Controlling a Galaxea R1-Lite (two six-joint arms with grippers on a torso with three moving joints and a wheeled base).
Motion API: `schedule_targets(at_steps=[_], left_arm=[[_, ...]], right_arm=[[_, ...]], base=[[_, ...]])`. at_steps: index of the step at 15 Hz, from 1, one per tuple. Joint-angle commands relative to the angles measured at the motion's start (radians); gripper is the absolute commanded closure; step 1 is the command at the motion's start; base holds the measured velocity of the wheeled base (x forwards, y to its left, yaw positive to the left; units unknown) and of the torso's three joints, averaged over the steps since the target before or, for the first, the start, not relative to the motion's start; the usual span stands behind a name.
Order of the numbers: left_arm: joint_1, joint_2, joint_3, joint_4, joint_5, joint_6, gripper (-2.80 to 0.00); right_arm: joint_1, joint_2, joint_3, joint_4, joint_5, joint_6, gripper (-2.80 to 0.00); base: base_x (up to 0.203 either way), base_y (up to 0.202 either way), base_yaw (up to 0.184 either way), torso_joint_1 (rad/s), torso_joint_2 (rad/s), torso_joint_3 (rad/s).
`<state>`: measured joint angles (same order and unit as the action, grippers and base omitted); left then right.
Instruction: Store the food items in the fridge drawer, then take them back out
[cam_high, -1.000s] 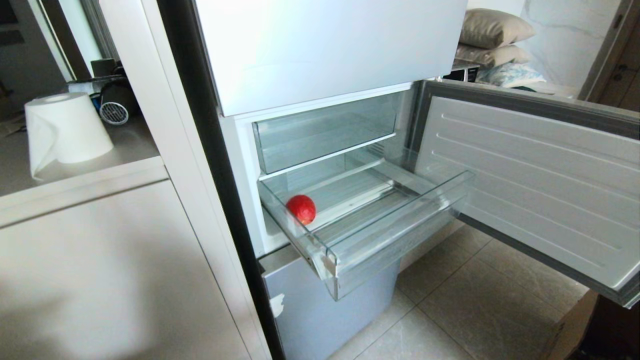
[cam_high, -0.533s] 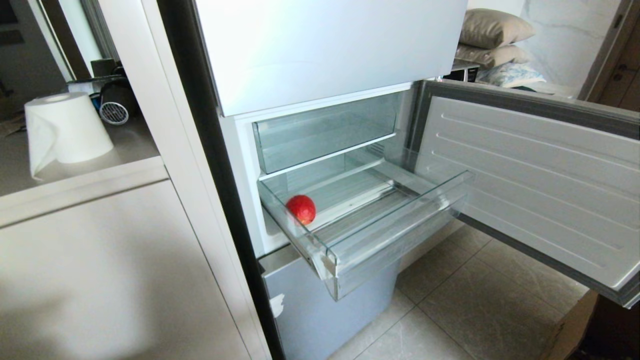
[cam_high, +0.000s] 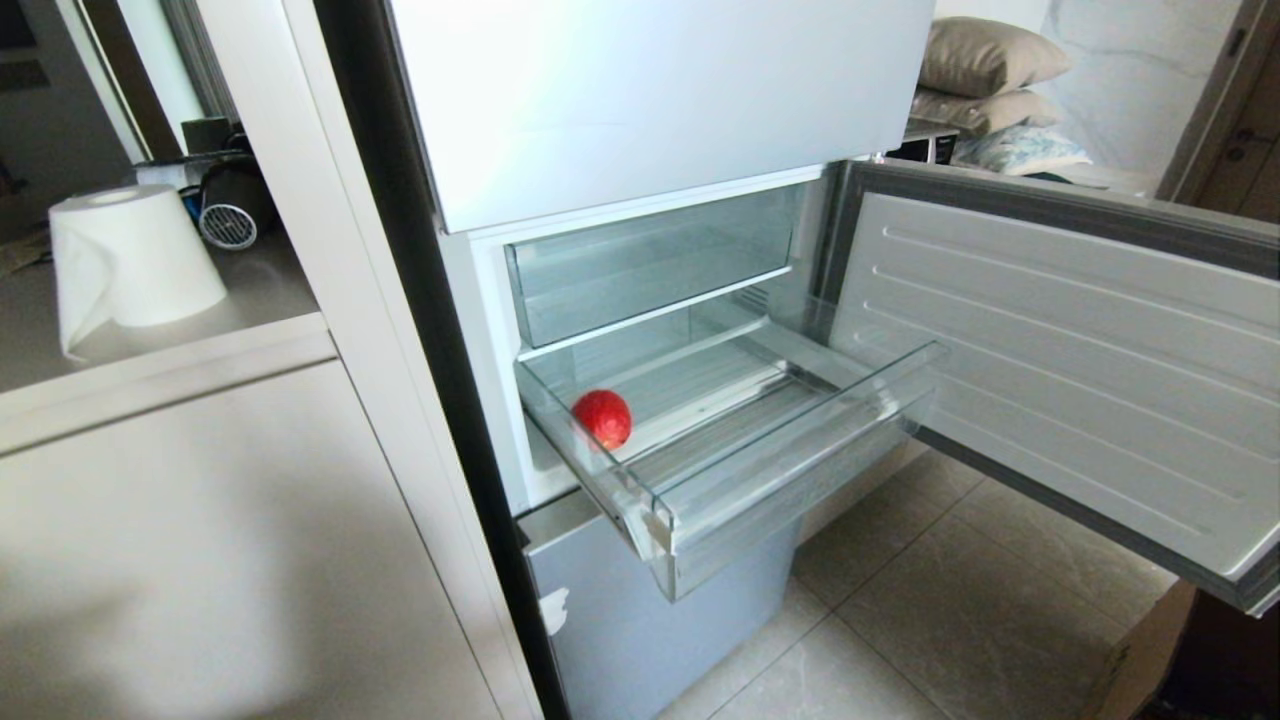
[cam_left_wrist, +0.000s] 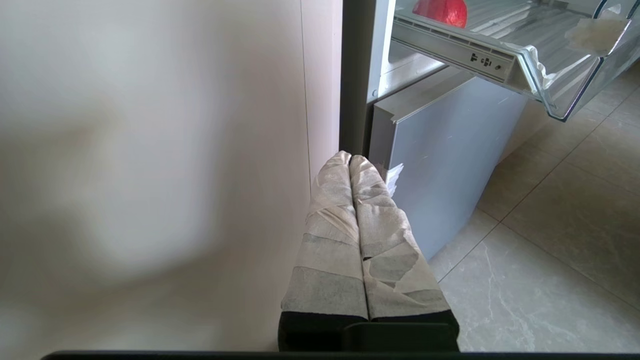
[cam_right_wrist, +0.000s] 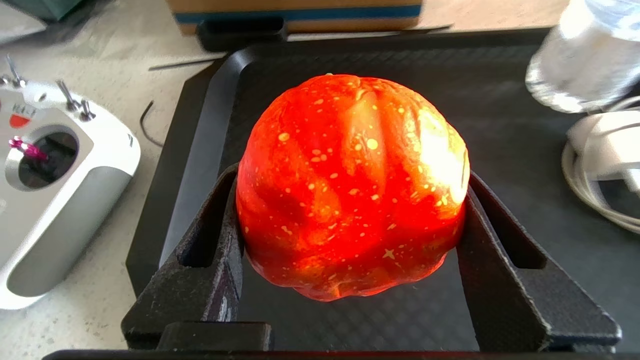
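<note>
The clear fridge drawer (cam_high: 790, 480) stands pulled out of the fridge. A plain red fruit (cam_high: 602, 417) lies in its left part, and the left wrist view catches the same fruit (cam_left_wrist: 440, 11) above the drawer's side rail (cam_left_wrist: 475, 55). My right gripper (cam_right_wrist: 352, 175) is outside the head view and is shut on an orange-red ribbed fruit (cam_right_wrist: 350, 190), with a black finger pressed on each side, over a black tray (cam_right_wrist: 200, 125). Low beside the cabinet side my left gripper (cam_left_wrist: 350, 159) is parked, its tape-wrapped fingers pressed together with nothing between them.
The fridge door (cam_high: 1060, 360) hangs open to the right. A second clear bin (cam_high: 650, 265) sits above the drawer, a blue-grey fridge front (cam_high: 650, 620) below. A paper roll (cam_high: 130, 255) stands on the left counter. Beside the tray lies a remote controller (cam_right_wrist: 55, 165), and on the tray are a bottle (cam_right_wrist: 585, 60) and a cable (cam_right_wrist: 600, 165).
</note>
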<state>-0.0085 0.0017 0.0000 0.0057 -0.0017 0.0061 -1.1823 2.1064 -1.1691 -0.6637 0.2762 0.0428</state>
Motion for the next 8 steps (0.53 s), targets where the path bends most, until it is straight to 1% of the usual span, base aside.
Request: schedule_targets(at_steps=[1,2,8], left_arm=[[0.000,0.001,0.000,0.000,0.000,0.000,0.00],[0.001,0.001,0.000,0.000,0.000,0.000,0.00],[0.001,0.001,0.000,0.000,0.000,0.000,0.00]], right_arm=[[0.003,0.045,-0.019,-0.002,0.037,0.001,0.00],[0.003,0.056,-0.021,0.002,0.048,0.001,0.00],[0.011,0.132,-0.020,0.000,0.054,-0.003,0.00]], base=[[0.000,0.000,0.000,0.000,0.00,0.000],[0.000,0.000,0.000,0.000,0.00,0.000],[0.000,0.000,0.000,0.000,0.00,0.000]])
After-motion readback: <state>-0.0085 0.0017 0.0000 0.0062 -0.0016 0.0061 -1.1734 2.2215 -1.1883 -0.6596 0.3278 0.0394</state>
